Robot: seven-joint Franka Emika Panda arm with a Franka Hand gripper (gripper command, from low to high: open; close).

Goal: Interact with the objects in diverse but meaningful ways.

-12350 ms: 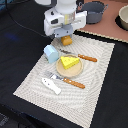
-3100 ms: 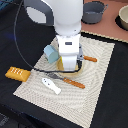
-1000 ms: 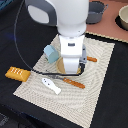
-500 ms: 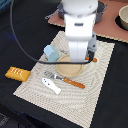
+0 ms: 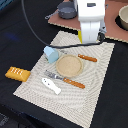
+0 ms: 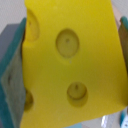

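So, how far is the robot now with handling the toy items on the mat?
Done, it seems: the bread loaf lies off the placemat, and the plate is bare. In hand: the wrist view shows the claw shut on the cheese wedge, raised above the mat. Left: putting the cheese down; the blue block, white fish, fork and knife remain available.

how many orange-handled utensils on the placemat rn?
2. One orange-handled utensil lies at the plate's far side; the other lies at its near side, by the white fish piece. The arm may hide more.
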